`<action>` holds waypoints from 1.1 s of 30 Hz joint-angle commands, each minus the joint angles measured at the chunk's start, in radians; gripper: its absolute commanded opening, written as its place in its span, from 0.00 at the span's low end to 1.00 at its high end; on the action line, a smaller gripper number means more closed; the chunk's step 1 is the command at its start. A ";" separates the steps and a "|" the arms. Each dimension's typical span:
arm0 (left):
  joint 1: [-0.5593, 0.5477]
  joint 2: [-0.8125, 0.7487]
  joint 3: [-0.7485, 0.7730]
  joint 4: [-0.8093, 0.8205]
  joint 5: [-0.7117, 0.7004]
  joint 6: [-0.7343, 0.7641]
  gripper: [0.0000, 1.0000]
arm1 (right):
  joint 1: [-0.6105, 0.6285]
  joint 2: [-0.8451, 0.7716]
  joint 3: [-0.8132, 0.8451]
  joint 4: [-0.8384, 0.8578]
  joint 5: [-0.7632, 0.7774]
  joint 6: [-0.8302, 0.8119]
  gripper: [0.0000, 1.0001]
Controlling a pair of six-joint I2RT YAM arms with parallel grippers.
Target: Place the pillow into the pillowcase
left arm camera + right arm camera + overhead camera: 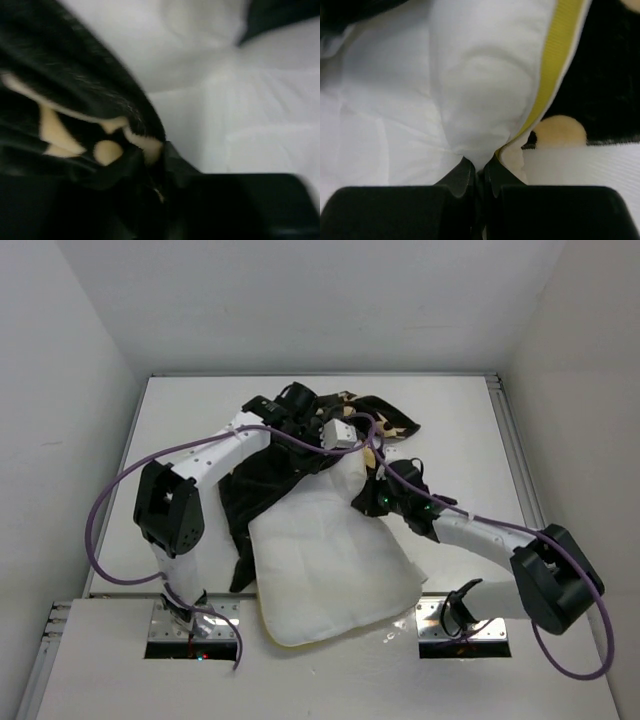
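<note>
Clamping pillow [480, 100] corner, right gripper [479, 167] is sitting nearer; pillowcase [75, 100] is lying just beyond, left gripper [157, 192] pinching its fabric.

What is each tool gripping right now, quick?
Left tool: slightly open, pinching the pillowcase.
Right tool: closed, pinching the pillow.

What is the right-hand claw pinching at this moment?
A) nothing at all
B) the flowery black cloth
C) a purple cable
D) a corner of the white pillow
D: in the right wrist view the right gripper is shut on a corner of the pillow, whose white fabric bulges just above the closed tips.
</note>
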 commanded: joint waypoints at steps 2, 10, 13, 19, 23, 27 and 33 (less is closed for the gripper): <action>0.019 -0.084 0.047 0.124 -0.129 -0.137 0.41 | 0.097 -0.074 -0.013 0.118 -0.132 -0.061 0.01; -0.076 0.008 0.102 0.208 -0.221 -0.134 0.64 | -0.012 -0.112 -0.079 0.160 -0.126 0.107 0.92; -0.082 0.066 0.154 0.233 -0.179 -0.172 0.64 | -0.092 -0.150 -0.122 0.183 -0.106 0.182 0.88; -0.088 0.185 0.207 0.306 -0.157 -0.210 0.65 | -0.178 -0.166 -0.125 0.186 -0.084 0.209 0.33; -0.085 0.258 0.219 0.338 -0.233 -0.232 0.50 | -0.190 -0.135 -0.082 0.203 -0.083 0.199 0.52; -0.082 0.272 0.259 0.285 -0.217 -0.237 0.25 | -0.195 -0.059 -0.059 0.279 -0.098 0.224 0.68; -0.090 0.206 0.276 0.266 -0.094 -0.276 0.00 | -0.186 0.193 0.055 0.387 -0.162 0.302 0.59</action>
